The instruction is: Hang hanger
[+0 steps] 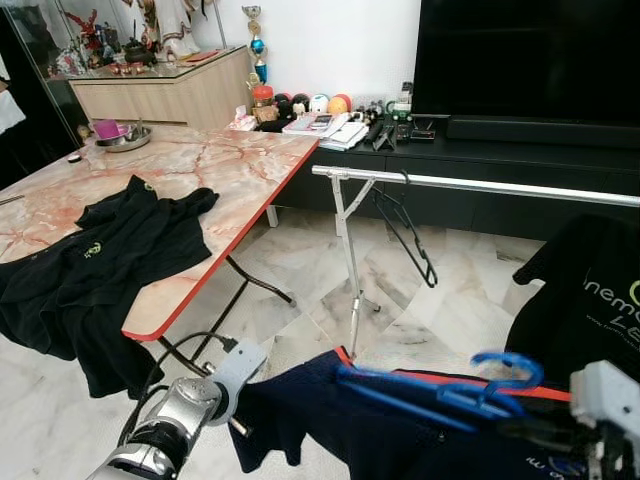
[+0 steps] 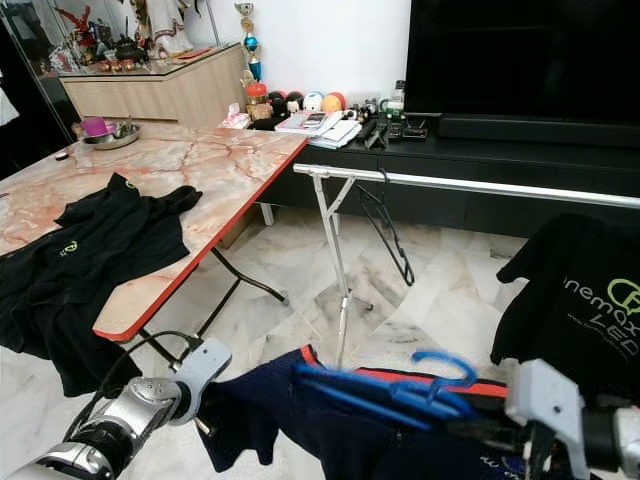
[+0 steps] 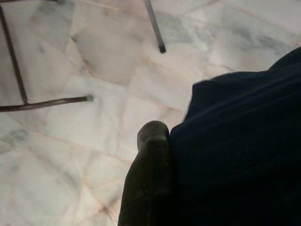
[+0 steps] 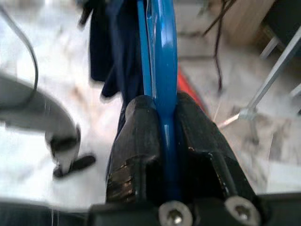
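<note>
A blue plastic hanger carries a navy shirt with a red collar trim, low in front of me. My right gripper is shut on the hanger's arm just beside its hook. My left gripper is at the shirt's left edge. In the left wrist view one black finger presses against the navy cloth, and the other finger is hidden behind it. The silver rail of a clothes rack runs across above and beyond the hanger.
An empty black hanger hangs near the rail's left end, and a black printed shirt hangs at its right. The rack's leg stands on the marble floor. A marble-top table with black shirts is on my left. A TV console stands behind.
</note>
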Available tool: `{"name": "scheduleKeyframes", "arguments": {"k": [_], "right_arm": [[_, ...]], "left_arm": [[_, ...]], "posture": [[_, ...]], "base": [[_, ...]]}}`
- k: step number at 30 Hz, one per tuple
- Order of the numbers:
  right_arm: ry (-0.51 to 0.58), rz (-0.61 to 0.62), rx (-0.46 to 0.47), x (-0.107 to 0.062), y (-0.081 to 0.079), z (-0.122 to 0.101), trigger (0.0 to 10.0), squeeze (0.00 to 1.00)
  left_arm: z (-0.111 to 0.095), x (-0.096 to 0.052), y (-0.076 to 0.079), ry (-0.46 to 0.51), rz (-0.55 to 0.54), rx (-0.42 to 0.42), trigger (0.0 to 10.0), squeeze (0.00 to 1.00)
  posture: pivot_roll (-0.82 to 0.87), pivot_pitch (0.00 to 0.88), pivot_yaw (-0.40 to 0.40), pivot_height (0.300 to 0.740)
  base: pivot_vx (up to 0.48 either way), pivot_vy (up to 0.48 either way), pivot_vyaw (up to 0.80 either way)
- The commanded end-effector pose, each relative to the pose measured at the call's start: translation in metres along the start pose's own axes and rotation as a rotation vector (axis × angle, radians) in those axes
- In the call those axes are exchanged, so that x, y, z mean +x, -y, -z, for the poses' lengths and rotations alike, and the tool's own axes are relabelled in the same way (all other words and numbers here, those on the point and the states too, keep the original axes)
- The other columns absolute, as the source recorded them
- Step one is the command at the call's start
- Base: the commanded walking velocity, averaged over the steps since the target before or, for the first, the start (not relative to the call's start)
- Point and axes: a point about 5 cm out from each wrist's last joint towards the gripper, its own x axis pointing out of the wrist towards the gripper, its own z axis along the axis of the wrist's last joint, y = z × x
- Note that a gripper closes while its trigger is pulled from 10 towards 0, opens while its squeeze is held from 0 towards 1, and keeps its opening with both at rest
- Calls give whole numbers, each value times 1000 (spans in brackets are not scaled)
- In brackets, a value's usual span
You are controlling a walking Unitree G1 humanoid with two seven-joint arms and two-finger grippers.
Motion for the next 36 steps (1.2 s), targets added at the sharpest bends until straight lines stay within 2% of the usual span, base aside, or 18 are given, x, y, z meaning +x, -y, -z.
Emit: {"name": "scheduleKeyframes", "arguments": {"k": [1, 4, 7, 9, 11, 14, 16, 18, 21, 22, 24, 25, 27, 28, 29, 30, 32, 36], "right_arm": [[114, 64, -25, -10, 8, -18, 10000, 0], [204, 131, -23, -12, 14, -24, 10000, 0], [289, 174, 19, -11, 19, -28, 10000, 0], [288, 158, 30, 0, 16, -23, 10000, 0], [329, 198, 46, 13, 18, -21, 10000, 0], [501, 291, 140, 36, 24, -23, 10000, 0], [574, 373, 179, 51, 28, -22, 10000, 0], [594, 461, 247, 68, 30, -7, 10000, 0], [648, 557, 351, 70, 36, 4, 10000, 0], [705, 627, 436, 68, 42, 10, 10000, 0], [754, 752, 544, 68, 49, 23, 10000, 0], [754, 752, 544, 68, 49, 23, 10000, 0], [730, 870, 646, 66, 52, 47, 10000, 0], [694, 917, 664, 67, 52, 57, 10000, 0], [580, 1023, 703, 66, 51, 80, 10000, 0], [512, 1091, 727, 65, 49, 92, 10000, 0], [451, 1158, 747, 64, 48, 104, 10000, 0], [396, 1577, 917, 47, 37, 136, 10000, 0]], "left_arm": [[15, -5, -4, -57, 29, 12, 0, 0], [14, -4, 4, -44, 94, 32, 0, 0], [6, -2, 14, -5, 172, 60, 0, 0], [-7, -1, 24, 48, 221, 111, 0, 0], [-19, 0, 32, 97, 247, 169, 0, 0], [-38, -1, 45, 189, 296, 176, 0, 0], [-49, -3, 55, 251, 350, 186, 0, 0], [-60, -7, 66, 327, 432, 162, 0, 0], [-64, -11, 69, 357, 464, 157, 0, 0], [-64, -12, 70, 366, 479, 163, 0, 0], [-65, -16, 75, 391, 523, 169, 0, 0], [-65, -16, 75, 391, 523, 169, 0, 0], [-73, -23, 84, 470, 598, 140, 0, 0], [-77, -27, 88, 507, 634, 124, 0, 0], [-84, -34, 96, 561, 701, 103, 0, 0], [-87, -36, 100, 582, 736, 91, 0, 0], [-89, -39, 104, 597, 765, 81, 0, 0], [-94, -44, 115, 617, 829, 108, 0, 0]], "posture": [[22, 0, 95, 740], [23, 0, 95, 740], [24, 0, 93, 740], [21, 0, 91, 740], [21, 0, 89, 740], [22, 0, 84, 740], [29, 0, 81, 740], [35, 0, 76, 740], [41, 0, 74, 740], [32, 0, 75, 740], [31, 0, 74, 740], [31, 0, 74, 740], [26, 0, 74, 740], [26, 0, 74, 740], [21, 0, 76, 740], [20, 0, 77, 740], [21, 0, 76, 740], [43, 0, 76, 740]], "base": [[0, 0, 0], [0, 0, 0], [0, 0, 0], [0, 0, 0], [0, 0, 0], [0, 0, 0], [0, 0, 0], [0, 0, 0], [0, 0, 0], [0, 0, 0], [0, 0, 0], [0, 0, 0], [0, 0, 0], [0, 0, 0], [0, 0, 0], [0, 0, 0], [0, 0, 0], [0, 0, 0]]}}
